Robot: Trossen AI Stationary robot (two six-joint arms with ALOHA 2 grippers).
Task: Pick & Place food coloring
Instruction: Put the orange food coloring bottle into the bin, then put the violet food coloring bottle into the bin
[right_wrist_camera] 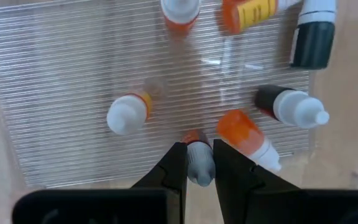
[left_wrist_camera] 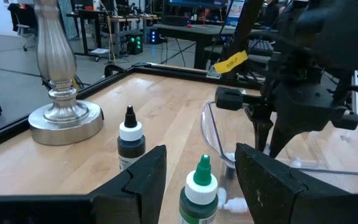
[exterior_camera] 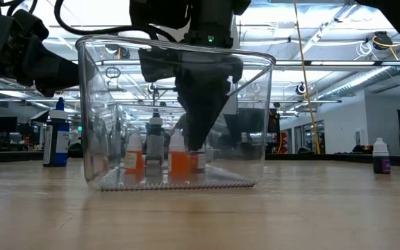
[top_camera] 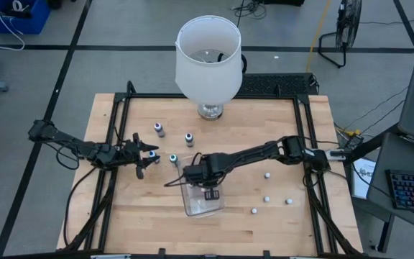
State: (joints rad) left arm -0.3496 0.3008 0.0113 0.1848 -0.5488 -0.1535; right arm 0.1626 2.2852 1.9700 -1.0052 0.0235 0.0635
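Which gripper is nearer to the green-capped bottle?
Left. The left gripper stands open just short of the green-capped bottle; the right gripper is inside the clear tray.

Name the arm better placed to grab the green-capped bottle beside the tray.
Left. The left gripper is open with the green-capped bottle just ahead of its fingers, while the right gripper is down inside the tray, gripping another bottle.

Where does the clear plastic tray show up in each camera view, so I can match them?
High view: clear plastic tray at bottom centre, under the right gripper.
Low view: tray fills the centre.
Left wrist view: its rim at centre right.
Right wrist view: its ribbed floor fills the picture.
Shared landmark: the right gripper reaching into it.
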